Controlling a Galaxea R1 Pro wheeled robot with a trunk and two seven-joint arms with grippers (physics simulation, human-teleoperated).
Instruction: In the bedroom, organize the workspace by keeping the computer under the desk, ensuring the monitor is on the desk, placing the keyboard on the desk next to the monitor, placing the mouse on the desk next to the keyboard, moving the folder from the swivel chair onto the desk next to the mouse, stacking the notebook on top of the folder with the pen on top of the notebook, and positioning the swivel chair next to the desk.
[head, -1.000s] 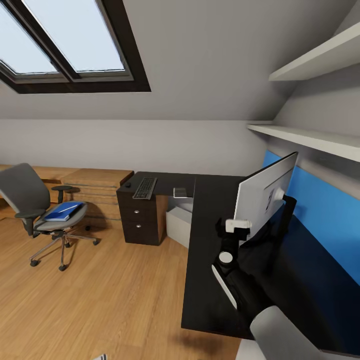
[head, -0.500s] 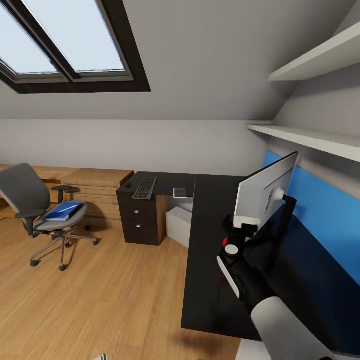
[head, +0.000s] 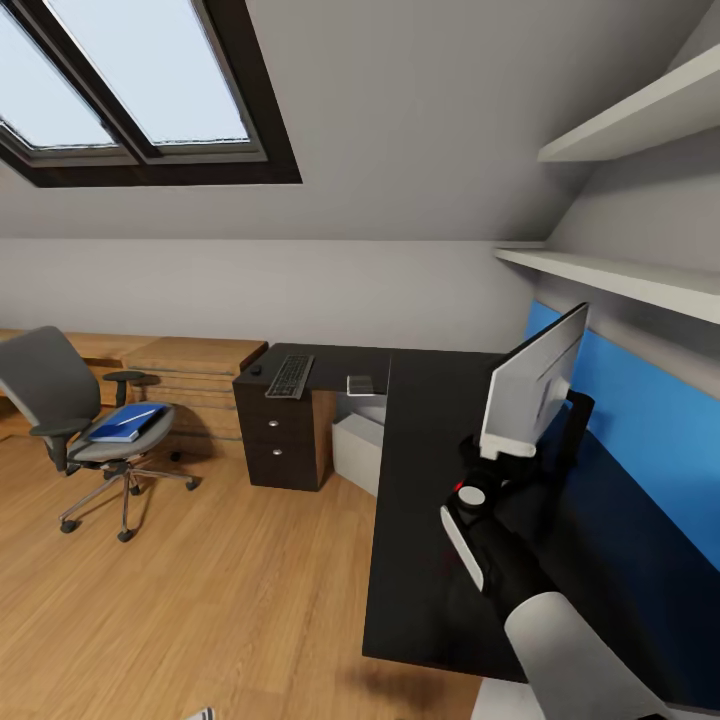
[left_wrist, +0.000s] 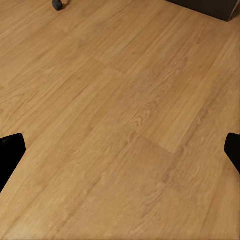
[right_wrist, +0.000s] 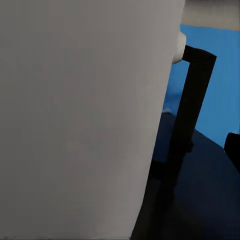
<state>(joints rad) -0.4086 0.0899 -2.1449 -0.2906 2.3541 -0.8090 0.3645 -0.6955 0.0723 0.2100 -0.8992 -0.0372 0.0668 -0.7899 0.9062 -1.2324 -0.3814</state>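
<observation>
Wide grey-backed flat monitor (head: 530, 392): upright on long black glossy table (head: 420, 500), screen away from blue back panel (head: 640, 430). Right tool (head: 497, 458): at monitor's lower edge; closure cannot be told. Left tool (left_wrist: 120, 150): fingers apart above wood floor (left_wrist: 120, 100). Risk: further push likely topples monitor.

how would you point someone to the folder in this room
Find the grey swivel chair standing on the wood floor left of the black desk. The folder lies flat on its seat, the one bright blue thing there.
</observation>
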